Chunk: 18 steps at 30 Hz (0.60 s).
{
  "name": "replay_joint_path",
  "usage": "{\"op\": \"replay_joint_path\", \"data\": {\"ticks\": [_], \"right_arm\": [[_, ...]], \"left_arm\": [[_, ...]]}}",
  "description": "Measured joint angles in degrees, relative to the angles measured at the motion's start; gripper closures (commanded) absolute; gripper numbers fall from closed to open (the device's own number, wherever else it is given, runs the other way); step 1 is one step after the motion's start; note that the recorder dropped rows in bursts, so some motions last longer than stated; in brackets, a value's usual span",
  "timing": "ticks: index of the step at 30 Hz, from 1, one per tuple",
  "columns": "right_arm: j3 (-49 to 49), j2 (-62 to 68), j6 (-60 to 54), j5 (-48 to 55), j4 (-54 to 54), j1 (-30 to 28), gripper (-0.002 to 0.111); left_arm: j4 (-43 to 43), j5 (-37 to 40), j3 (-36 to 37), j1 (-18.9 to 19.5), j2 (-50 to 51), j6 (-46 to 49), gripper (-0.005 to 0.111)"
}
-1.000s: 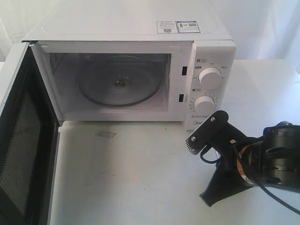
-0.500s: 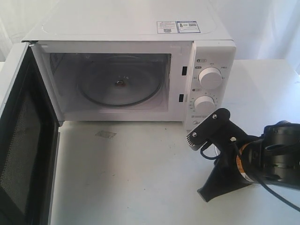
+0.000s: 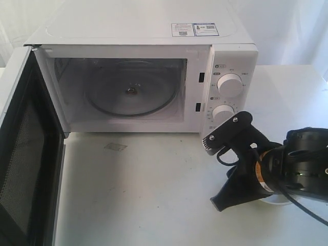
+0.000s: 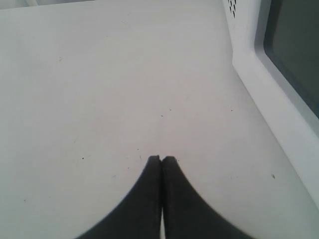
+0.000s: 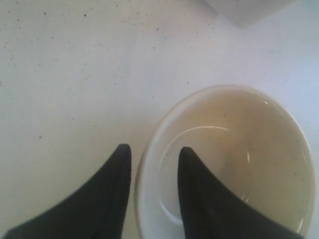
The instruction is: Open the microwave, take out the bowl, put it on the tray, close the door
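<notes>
The white microwave (image 3: 138, 31) stands with its door (image 3: 25, 154) swung fully open to the left, black mesh face showing. Inside lies only the clear glass turntable (image 3: 130, 92). The cream bowl (image 5: 239, 149) sits on the white table by the knob panel; in the exterior view only a sliver of the bowl (image 3: 271, 201) shows under the right arm. My right gripper (image 5: 152, 149) is open, its fingers straddling the bowl's rim with a gap on each side. My left gripper (image 4: 161, 158) is shut on nothing, well above the table beside the door's outer face (image 4: 294, 64). No tray is in view.
Two round knobs (image 3: 229, 85) face the right gripper (image 3: 211, 175) from close by. A small patch of tape (image 3: 116, 147) lies on the table in front of the oven. The open door stands along the table's left side.
The right gripper has shifted a little left and toward the microwave's knob panel, its jaws opening. A sliver of the bowl now shows beneath the arm.
</notes>
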Motion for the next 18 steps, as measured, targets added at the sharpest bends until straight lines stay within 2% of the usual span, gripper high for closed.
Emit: {"op": "replay_joint_path", "data": {"ticks": [7,9,11,18], "right_arm": [[-0.9,-5.0,0.2,0.1,4.9,0.0,0.078],[-1.5,-7.8,0.3,0.7,6.9,0.0,0.086],[-2.3,-10.6,0.1,2.5,9.4,0.0,0.106],[-7.2,-20.4,-13.1,19.7,22.5,0.0,0.108]], "left_arm": [[0.0,0.0,0.0,0.0,0.0,0.0,0.107],[0.0,0.0,0.0,0.0,0.0,0.0,0.107],[0.0,0.0,0.0,0.0,0.0,0.0,0.107],[0.2,-2.0,0.0,0.0,0.0,0.0,0.107]]}}
